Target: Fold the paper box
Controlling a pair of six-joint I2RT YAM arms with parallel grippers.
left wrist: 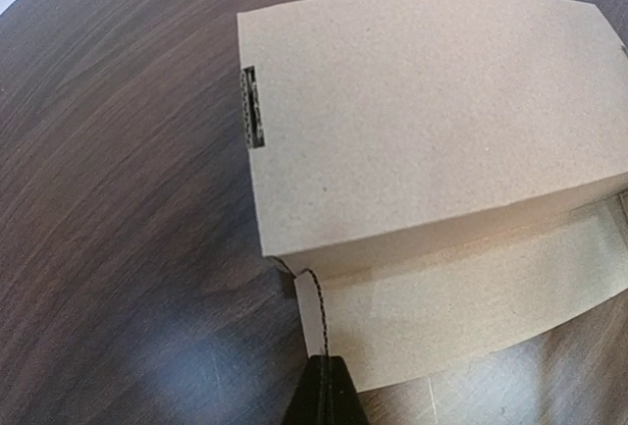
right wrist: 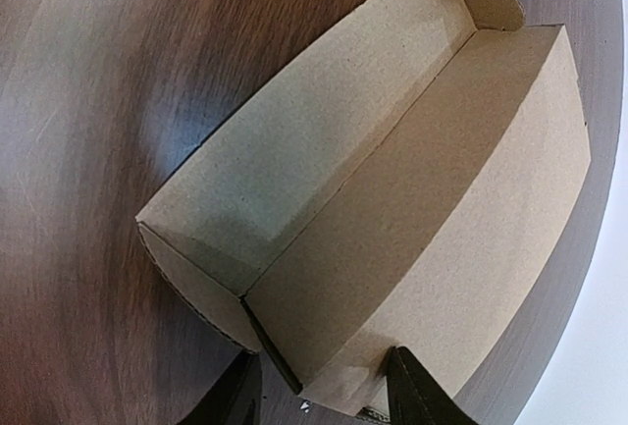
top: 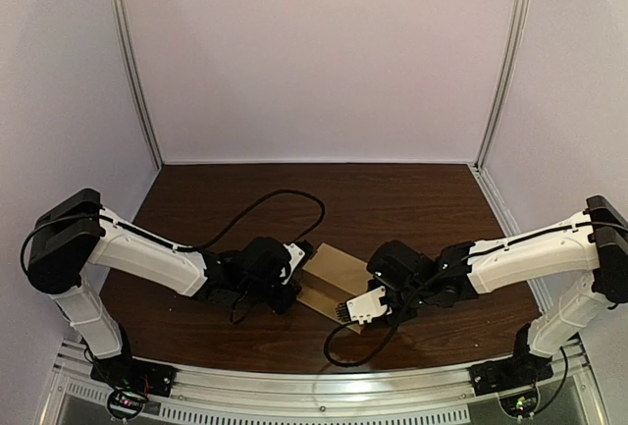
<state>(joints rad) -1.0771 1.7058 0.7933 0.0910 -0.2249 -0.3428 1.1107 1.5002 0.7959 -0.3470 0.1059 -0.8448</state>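
The brown cardboard box (top: 332, 276) lies on the dark wooden table (top: 392, 199) between both arms. In the left wrist view a folded panel with a small slot (left wrist: 253, 107) faces the camera, over a lower flap (left wrist: 471, 297). My left gripper (left wrist: 325, 398) is shut, its fingers pressed together on a thin end flap seen edge-on at the box's corner. In the right wrist view the box (right wrist: 392, 180) shows as an open trough. My right gripper (right wrist: 324, 400) is open and straddles the box's near end, with one fingertip (right wrist: 417, 391) against the outer wall.
A black cable (top: 270, 204) loops over the table behind the left arm (top: 147, 248). White enclosure walls with metal corner posts (top: 137, 72) close in the back and sides. An aluminium rail (top: 324, 391) runs along the near edge.
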